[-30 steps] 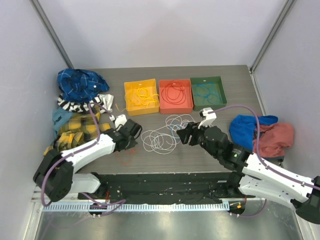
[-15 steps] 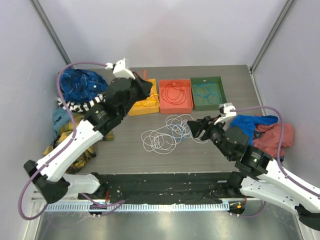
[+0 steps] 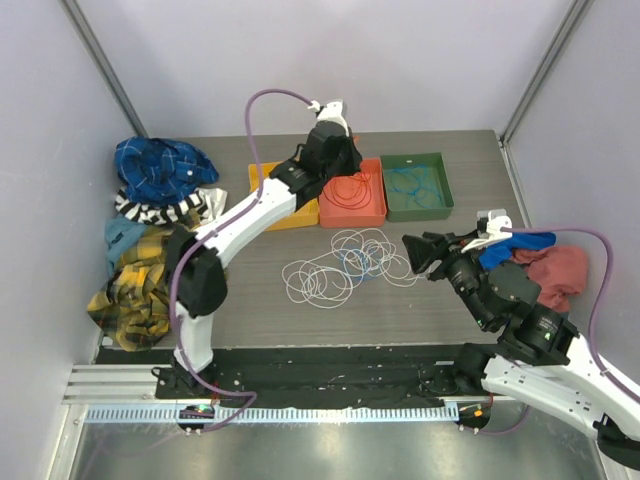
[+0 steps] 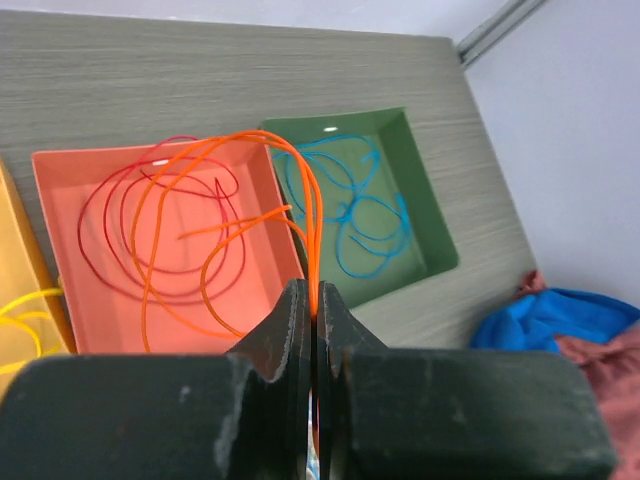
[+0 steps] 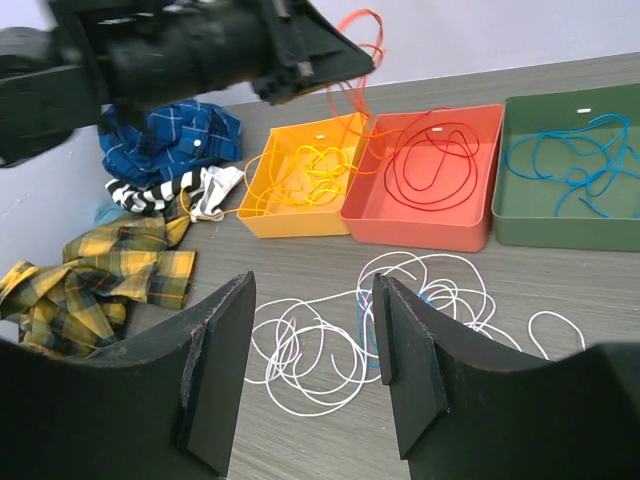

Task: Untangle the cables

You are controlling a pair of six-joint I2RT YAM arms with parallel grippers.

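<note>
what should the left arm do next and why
Probably lower a little and open: the left gripper is shut on the orange cable, whose loops hang over the red tray, so letting go should drop it in.

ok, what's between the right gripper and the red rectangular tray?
A tangle of thin white wire loops lying on the grey table. The right wrist view shows it best; the top view agrees.
</note>
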